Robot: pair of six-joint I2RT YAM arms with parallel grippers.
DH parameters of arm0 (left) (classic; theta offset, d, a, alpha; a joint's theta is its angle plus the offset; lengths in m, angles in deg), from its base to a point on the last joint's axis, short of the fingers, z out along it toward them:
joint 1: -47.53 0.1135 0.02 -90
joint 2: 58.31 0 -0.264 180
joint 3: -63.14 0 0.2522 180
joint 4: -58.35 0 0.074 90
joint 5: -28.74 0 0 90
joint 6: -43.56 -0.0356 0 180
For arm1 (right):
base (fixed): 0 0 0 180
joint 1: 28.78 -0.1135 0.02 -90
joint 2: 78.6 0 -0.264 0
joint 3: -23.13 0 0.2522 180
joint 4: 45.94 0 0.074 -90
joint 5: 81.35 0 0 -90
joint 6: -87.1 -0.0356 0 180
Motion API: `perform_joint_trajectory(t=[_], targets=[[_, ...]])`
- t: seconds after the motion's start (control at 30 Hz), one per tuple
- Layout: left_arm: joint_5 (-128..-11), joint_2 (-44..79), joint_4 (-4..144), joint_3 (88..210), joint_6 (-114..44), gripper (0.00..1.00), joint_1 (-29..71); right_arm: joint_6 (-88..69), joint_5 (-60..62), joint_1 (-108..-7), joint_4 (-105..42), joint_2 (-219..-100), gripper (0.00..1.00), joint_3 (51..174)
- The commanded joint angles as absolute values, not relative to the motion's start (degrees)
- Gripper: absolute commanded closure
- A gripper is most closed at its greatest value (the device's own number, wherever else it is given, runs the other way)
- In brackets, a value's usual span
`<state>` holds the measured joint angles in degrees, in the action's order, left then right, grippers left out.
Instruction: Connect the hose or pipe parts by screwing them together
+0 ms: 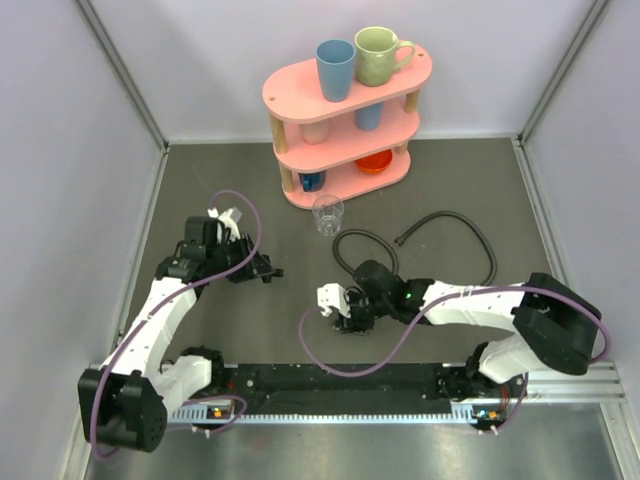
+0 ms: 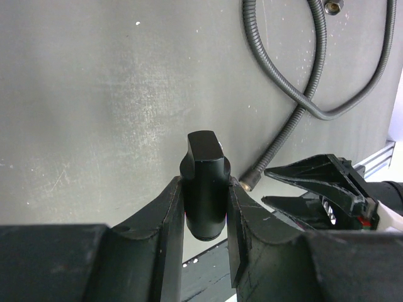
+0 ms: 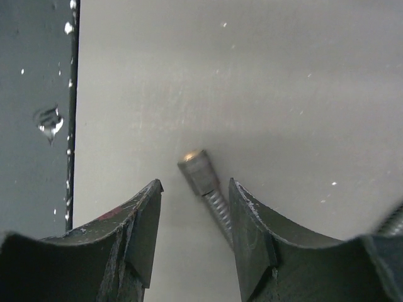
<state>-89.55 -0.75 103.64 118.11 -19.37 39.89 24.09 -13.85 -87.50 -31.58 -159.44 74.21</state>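
My left gripper [image 2: 205,184] is shut on a short black cylindrical pipe part [image 2: 204,182] and holds it above the table; in the top view this gripper [image 1: 266,271] is left of centre. A thin dark ribbed hose [image 1: 445,215] curves over the table's right half, and the left wrist view shows it [image 2: 296,110] looping. One metal end fitting [image 3: 197,168] of the hose lies on the table between the fingers of my right gripper [image 3: 192,187]. That gripper is open, with the hose close to its right finger and a gap to the left one. In the top view it [image 1: 335,308] is near the centre.
A pink three-tier rack [image 1: 300,92] with cups stands at the back. A clear glass [image 1: 328,213] stands just in front of it. A black rail [image 1: 340,378] runs along the near edge. Grey walls close in the left and right sides.
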Motion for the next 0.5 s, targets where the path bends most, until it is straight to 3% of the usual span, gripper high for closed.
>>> perform_joint_trajectory(t=[0.0, 0.33, 0.4, 0.47], targets=[[-92.02, -0.65, 101.11, 118.21, -19.37, 1.00, 40.06, 27.16, -13.49, -86.87, -29.28, -159.20, 0.53, 74.16], [-91.32, -1.27, 101.55, 117.95, -19.37, 1.00, 40.06, 27.87, -13.24, -86.87, -36.03, -167.19, 0.60, 75.21], [-90.97, -1.36, 101.46, 117.86, -19.11, 1.00, 39.98, 27.34, -14.11, -86.96, -37.45, -168.25, 0.68, 75.39], [-90.88, -1.36, 101.55, 117.77, -18.85, 1.00, 40.06, 25.07, -15.60, -86.96, -40.25, -169.04, 0.83, 75.83]])
